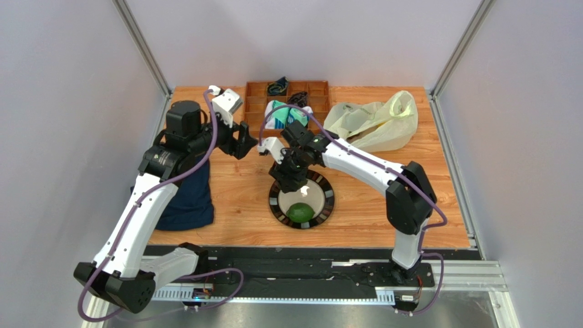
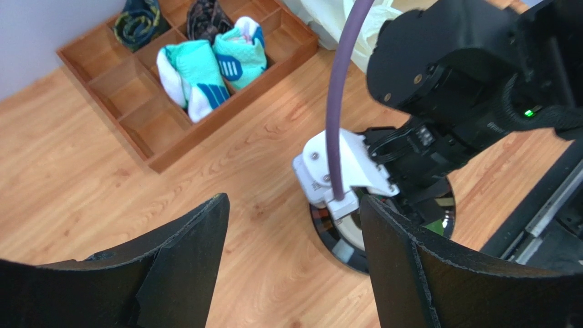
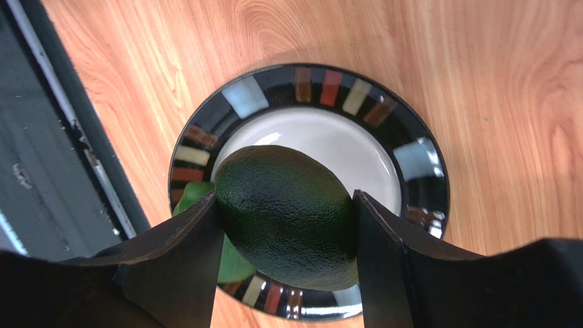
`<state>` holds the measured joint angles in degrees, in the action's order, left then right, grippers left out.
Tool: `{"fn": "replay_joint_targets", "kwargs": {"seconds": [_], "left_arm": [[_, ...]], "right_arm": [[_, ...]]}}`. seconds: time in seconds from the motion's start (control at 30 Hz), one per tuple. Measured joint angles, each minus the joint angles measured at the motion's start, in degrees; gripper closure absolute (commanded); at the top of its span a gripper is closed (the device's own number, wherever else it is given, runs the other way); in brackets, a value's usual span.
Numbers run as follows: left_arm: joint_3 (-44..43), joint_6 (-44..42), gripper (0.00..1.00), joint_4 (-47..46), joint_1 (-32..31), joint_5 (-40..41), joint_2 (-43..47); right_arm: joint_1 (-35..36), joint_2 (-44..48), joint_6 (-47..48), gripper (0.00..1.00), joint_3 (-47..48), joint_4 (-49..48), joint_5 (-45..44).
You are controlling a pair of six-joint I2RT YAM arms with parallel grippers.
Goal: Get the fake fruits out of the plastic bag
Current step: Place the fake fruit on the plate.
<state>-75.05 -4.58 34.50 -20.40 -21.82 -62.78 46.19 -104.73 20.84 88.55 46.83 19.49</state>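
Nearest, low in the centre of the top view, a round plate (image 1: pixel 329 202) sits on the wood-grain table (image 1: pixel 239 212). It has a glossy black rim broken by coloured blocks and a white well. One dark green avocado (image 1: pixel 300 213) lies on the plate's lower part. To its left a dark navy cloth (image 1: pixel 185 201) lies rumpled.

Just above the plate the right gripper (image 3: pixel 287 229) pinches a second avocado (image 3: pixel 287 208), pebbled and egg-shaped, between its two black fingers (image 3: pixel 195 249). In the right wrist view this fruit hangs over the white well. Higher and to the left, the left gripper (image 2: pixel 294 232) hovers with its fingers (image 2: pixel 198 239) spread wide and nothing between them.

Beyond, at top centre, a compartmented wooden tray (image 1: pixel 254 106) holds teal-and-white socks (image 1: pixel 282 115) and dark rolled bundles (image 2: pixel 140 19). At upper right the plastic bag (image 1: pixel 373 123), thin, crinkled and pale yellowish-green, lies slumped on the table, its contents hidden.
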Motion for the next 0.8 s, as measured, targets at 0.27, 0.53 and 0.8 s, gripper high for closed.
{"fn": "replay_joint_targets", "kwargs": {"seconds": [0.27,0.53,0.8], "left_arm": [[4.48,3.76,0.21,-0.07,4.17,-6.05,5.38],[4.50,4.37,0.22,-0.72,4.39,-8.37,5.44],[4.33,7.50,0.22,-4.00,4.39,-5.18,4.28]], "right_arm": [[6.64,-7.13,1.18,0.71,3.76,-2.54,-4.48],[7.61,-9.31,2.64,0.24,1.49,-3.15,-8.76],[6.88,-5.09,1.77,0.00,6.73,0.74,-9.01]]}}
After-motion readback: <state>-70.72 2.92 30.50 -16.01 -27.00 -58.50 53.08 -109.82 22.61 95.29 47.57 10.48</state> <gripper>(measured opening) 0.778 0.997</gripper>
